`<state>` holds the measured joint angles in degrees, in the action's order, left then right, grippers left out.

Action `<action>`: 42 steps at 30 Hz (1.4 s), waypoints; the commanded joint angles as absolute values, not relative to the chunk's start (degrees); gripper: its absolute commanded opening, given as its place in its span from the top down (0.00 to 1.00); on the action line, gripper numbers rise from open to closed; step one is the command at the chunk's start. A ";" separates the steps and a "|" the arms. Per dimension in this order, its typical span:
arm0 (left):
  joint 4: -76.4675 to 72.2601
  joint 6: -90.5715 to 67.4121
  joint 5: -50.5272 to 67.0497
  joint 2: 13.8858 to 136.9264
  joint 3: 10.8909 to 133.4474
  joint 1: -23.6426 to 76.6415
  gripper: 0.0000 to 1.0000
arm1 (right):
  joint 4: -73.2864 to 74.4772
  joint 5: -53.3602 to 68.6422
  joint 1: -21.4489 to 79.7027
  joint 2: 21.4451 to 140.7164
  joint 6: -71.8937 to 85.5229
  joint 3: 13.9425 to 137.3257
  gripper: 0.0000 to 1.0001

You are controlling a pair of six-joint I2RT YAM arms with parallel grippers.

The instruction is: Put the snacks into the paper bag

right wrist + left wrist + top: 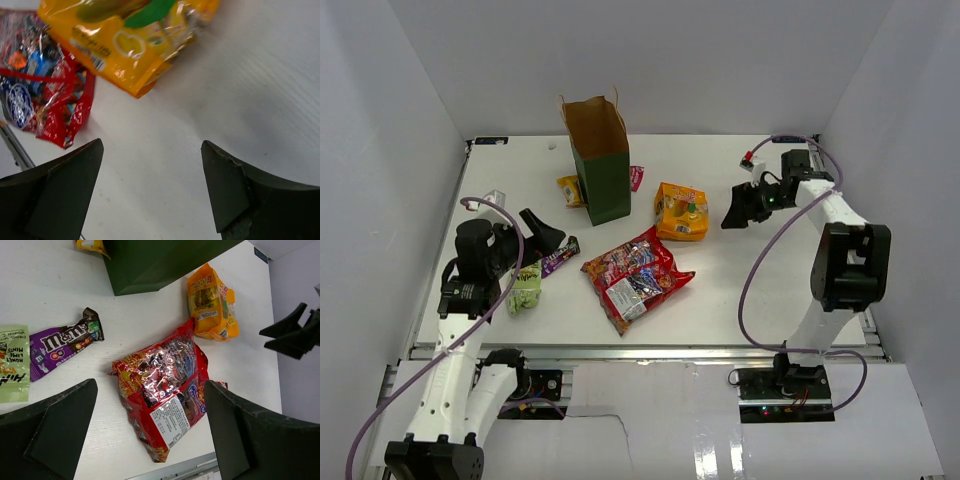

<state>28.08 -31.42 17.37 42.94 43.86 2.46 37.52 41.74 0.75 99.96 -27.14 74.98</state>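
Observation:
The dark green paper bag (600, 165) stands upright at the back middle, its brown inside showing. One red crinkly bag lies in front of it; it also shows in the left wrist view (160, 390). The orange pack (682, 212) lies right of the bag, and shows in the right wrist view (125, 35). A purple bar (560, 256) and a light green packet (525, 288) lie near my left gripper (542, 232), which is open and empty above the table. A yellow packet (569, 189) and a pink packet (636, 177) lie beside the bag. My right gripper (740, 207) is open and empty, right of the orange pack.
White walls close in the table on the left, back and right. A metal rail (640, 350) runs along the near edge. The small white item (494, 197) at the left edge is part of the left arm.

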 commanded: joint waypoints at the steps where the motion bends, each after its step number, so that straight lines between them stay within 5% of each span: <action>1: 30.14 -32.52 16.96 40.35 43.59 2.29 0.02 | 35.17 45.09 -1.14 106.68 -11.98 82.25 0.16; 7: 33.22 -34.98 15.91 36.74 42.89 2.29 0.02 | 27.60 47.03 0.96 113.20 3.49 86.84 0.13; 25: 34.19 -38.76 16.35 36.83 43.51 2.29 0.02 | 13.63 42.10 9.14 121.64 15.64 85.17 0.18; 30: 33.58 -39.37 17.14 37.35 43.24 2.29 0.02 | 10.64 42.27 9.49 122.96 18.46 83.41 0.33; 39: 33.31 -39.46 17.49 37.62 43.07 2.29 0.02 | 7.57 47.28 8.97 123.93 18.19 82.71 0.79; 42: 32.78 -39.46 17.75 38.14 43.24 2.29 0.02 | 5.72 50.53 7.92 122.87 18.19 82.00 0.84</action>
<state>34.24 -39.07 16.97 37.78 42.98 2.46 9.50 48.23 8.82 123.04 19.00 83.37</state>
